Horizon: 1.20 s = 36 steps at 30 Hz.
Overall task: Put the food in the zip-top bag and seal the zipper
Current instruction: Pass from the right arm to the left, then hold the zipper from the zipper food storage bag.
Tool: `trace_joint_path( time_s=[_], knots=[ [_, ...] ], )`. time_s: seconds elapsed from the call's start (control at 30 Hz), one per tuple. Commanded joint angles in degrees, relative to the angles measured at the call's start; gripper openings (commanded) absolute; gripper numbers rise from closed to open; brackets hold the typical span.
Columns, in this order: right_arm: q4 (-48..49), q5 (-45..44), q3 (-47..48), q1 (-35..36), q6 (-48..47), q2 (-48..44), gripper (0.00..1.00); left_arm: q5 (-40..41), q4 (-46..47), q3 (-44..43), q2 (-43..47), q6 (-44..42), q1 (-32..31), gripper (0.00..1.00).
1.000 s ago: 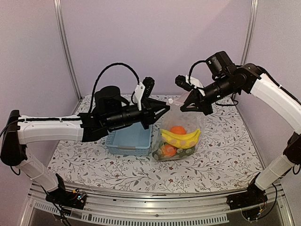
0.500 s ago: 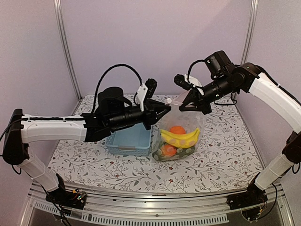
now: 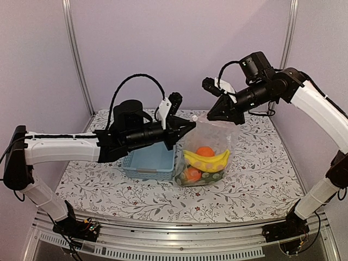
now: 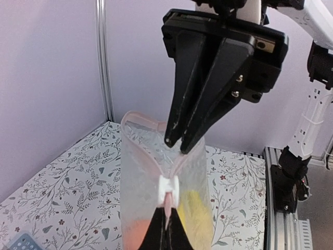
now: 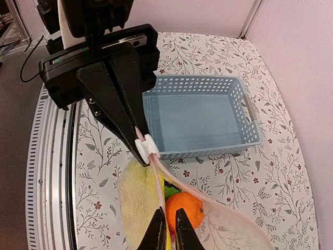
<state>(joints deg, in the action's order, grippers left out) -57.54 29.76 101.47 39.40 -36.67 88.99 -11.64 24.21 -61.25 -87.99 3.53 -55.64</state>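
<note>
From above, the zip-top bag (image 3: 213, 136) is hanging stretched between the two arms, its bottom apparently resting on the floral worktop (image 3: 255, 174) just beside the light-blue basket (image 3: 147, 173). The food is already sitting inside it: a yellow toy banana (image 3: 207, 161), an orange (image 3: 205, 150) and red and green pieces below. The left end effector (image 3: 188, 128) and the right end effector (image 3: 211, 116) are both meeting the bag's top edge.

In the left wrist view, the left fingers are pressing together on the pink zipper (image 4: 167, 205) just under its white slider (image 4: 169, 186). The right end effector is moving up, tips nearly together on the mouth edge.

In the right wrist view, the right fingers are standing almost together, opening around the zipper strip, which is running up to the slider at the left tips.

The film is looking thin, crinkly and slippery, so it will probably sag and twist. The stiffer strip and the hard slider seem the sound places to take hold, with the far end kept taut while the slider is drawn along.
</note>
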Motion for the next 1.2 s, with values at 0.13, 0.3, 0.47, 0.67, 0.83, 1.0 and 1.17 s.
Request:
trace_joint_path(
  time_s=[0.13, 0.3, 0.47, 0.67, 0.83, 1.0, 1.17],
  knots=[
    [1.8, -1.26, 5.7, 0.36, -1.17, 1.09, 0.13, -1.56, -3.52, 1.08, 5.52, -5.62, 1.02, 0.0],
    [0.8, 7.52, 6.99, 0.84, -2.46, 1.79, 0.34, -2.72, -6.09, 1.55, 6.87, -6.91, 1.0, 0.0],
    [0.12, 10.03, 7.68, 2.66, -3.62, 3.56, 0.37, -3.52, -6.66, 2.36, 7.85, -7.97, 1.01, 0.0],
    [0.38, 9.78, 8.28, 4.59, -4.24, 5.24, 0.38, -3.17, -6.79, 2.8, 8.48, -8.05, 1.01, 0.0],
    [0.11, 7.48, 8.48, 6.13, -5.4, 6.49, 0.47, -3.04, -6.86, 2.98, 8.92, -8.17, 0.99, 0.0],
    [1.3, 7.84, 8.39, 6.48, -4.83, 6.91, 0.41, -3.12, -6.84, 3.15, 9.14, -8.02, 1.05, 0.0],
    [2.29, 7.41, 8.54, 6.61, -4.43, 6.88, 0.33, -3.39, -6.73, 3.32, 9.31, -8.06, 1.05, 0.0]
  ],
)
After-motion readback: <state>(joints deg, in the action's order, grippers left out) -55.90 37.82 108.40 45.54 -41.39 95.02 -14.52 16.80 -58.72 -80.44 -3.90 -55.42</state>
